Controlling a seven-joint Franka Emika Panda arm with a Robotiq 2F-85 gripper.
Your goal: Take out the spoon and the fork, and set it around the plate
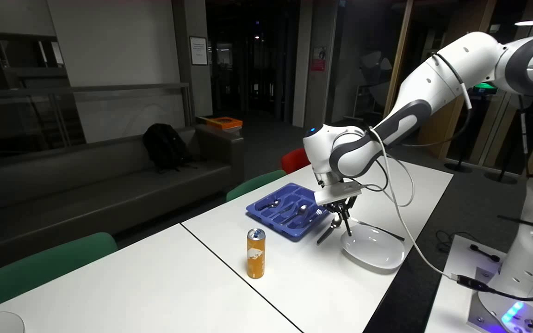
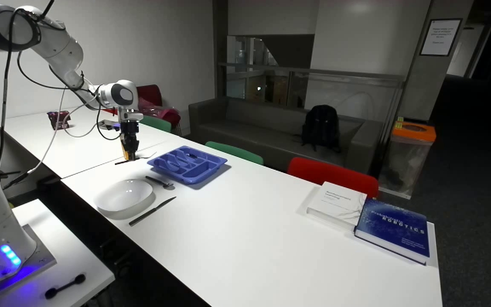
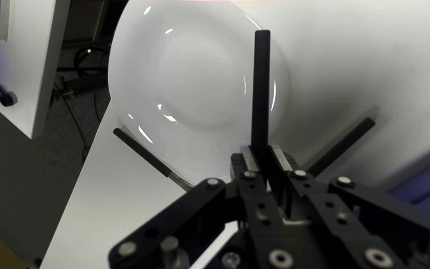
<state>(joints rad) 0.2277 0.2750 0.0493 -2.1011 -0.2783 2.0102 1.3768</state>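
My gripper [image 3: 262,158] is shut on the black handle of a utensil [image 3: 261,89] in the wrist view. In an exterior view the gripper [image 2: 130,151] holds it in the air, its silver head [image 2: 148,156] too small to identify. The white plate [image 3: 200,86] lies below; in an exterior view the gripper [image 1: 346,217] is near the rim of the plate [image 1: 373,249]. A black-handled spoon [image 1: 336,222] lies on the table between plate and blue tray [image 1: 253,211]; its handle [image 3: 342,145] shows in the wrist view. More cutlery lies in the tray.
A knife [image 2: 151,211] lies beside the plate, opposite the can's side. An orange can [image 1: 256,259] stands on the table near the tray. Two books [image 2: 392,230] lie at the table's far end. The table edge [image 3: 84,179] runs close to the plate.
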